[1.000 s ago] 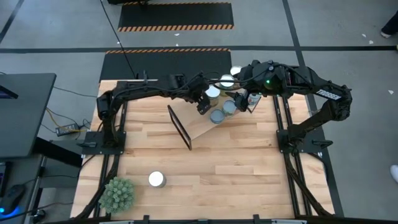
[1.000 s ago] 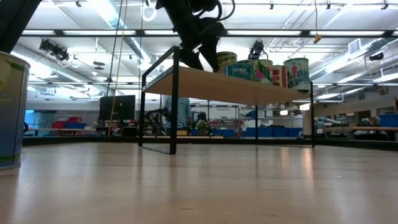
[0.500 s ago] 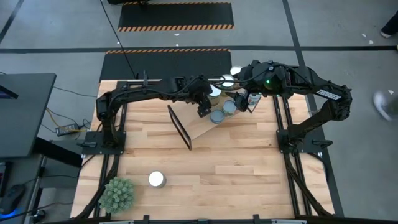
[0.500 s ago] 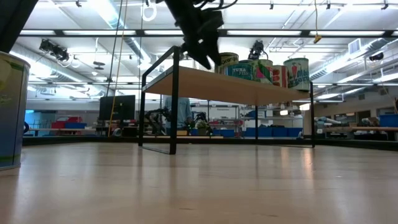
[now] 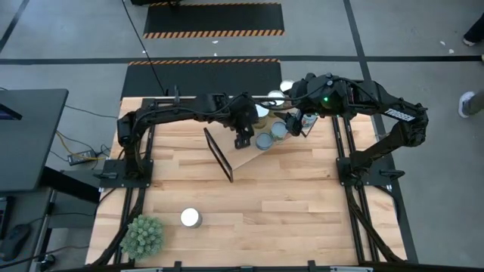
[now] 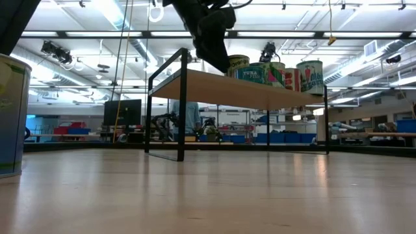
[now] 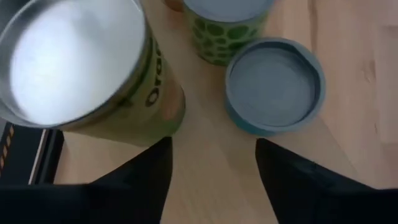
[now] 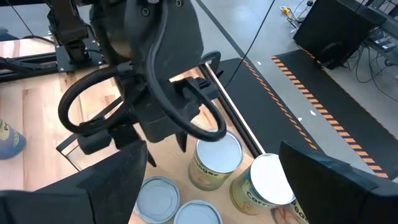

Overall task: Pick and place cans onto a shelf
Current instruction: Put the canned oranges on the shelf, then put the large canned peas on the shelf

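Note:
The shelf [image 5: 243, 156] stands slantwise at the table's far middle; it also shows in the low view [image 6: 260, 92]. Several cans stand upright on its plank: a silver-topped one with a green and orange label [image 7: 74, 68], a blue-grey-topped one [image 7: 273, 84] and a green-dotted one [image 7: 227, 25]. My left gripper [image 5: 242, 137] hovers open and empty over the plank just beside these cans [image 7: 214, 180]. My right gripper [image 5: 302, 121] hangs open and empty above the shelf's right part. One more can [image 5: 190, 218] stands on the table near the front.
A spiky green plant [image 5: 142, 236] stands at the table's near left corner. The lone can also shows at the low view's left edge [image 6: 10, 117]. The shelf's black end frame [image 5: 218, 155] stands near the table's middle. Bare tabletop lies between shelf and near edge.
My left gripper has drawn back a little from the silver-topped can toward the table's near edge, staying above the shelf plank. The cans have kept their places.

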`<act>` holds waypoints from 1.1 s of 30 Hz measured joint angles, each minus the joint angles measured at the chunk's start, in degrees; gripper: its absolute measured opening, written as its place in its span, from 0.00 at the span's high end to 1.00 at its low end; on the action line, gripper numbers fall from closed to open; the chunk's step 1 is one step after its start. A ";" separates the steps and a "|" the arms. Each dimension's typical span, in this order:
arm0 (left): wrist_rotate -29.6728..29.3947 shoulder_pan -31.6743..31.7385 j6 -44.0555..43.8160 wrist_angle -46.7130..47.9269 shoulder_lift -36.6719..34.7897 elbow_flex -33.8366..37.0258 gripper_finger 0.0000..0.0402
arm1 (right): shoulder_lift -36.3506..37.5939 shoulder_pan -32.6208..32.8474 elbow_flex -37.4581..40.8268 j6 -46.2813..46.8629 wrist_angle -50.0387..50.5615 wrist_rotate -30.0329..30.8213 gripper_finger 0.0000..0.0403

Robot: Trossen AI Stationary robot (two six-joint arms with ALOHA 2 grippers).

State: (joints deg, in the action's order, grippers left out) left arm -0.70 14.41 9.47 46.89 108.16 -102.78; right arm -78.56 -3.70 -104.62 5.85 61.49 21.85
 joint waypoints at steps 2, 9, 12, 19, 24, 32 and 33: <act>0.60 0.03 0.22 -0.28 0.00 0.00 0.44 | 0.00 0.00 0.00 0.15 -0.02 0.00 0.08; -2.87 0.61 0.02 0.39 0.72 0.04 0.50 | 0.00 0.00 0.00 0.17 -0.07 0.00 0.08; -3.07 0.82 -1.29 -1.27 1.32 -0.09 0.51 | 0.00 0.00 0.00 0.19 -0.12 0.00 0.08; -3.12 0.62 -1.37 -3.41 2.09 0.04 0.51 | 0.00 0.00 0.00 1.03 -0.19 -0.02 0.08; -4.60 0.48 -1.37 -5.20 2.10 0.04 0.51 | 0.00 0.00 0.00 1.11 -0.17 -0.02 0.08; -0.56 -0.13 -1.29 -0.39 0.91 0.00 0.51 | 0.00 0.00 0.00 1.51 0.18 -0.02 0.08; -0.32 -0.42 -1.19 0.44 0.21 -0.15 0.51 | 0.00 0.01 0.00 1.51 0.30 -0.02 0.08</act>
State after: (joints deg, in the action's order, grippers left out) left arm -1.02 13.99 8.28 47.33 108.37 -102.94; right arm -78.56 -3.70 -104.62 7.35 61.79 21.82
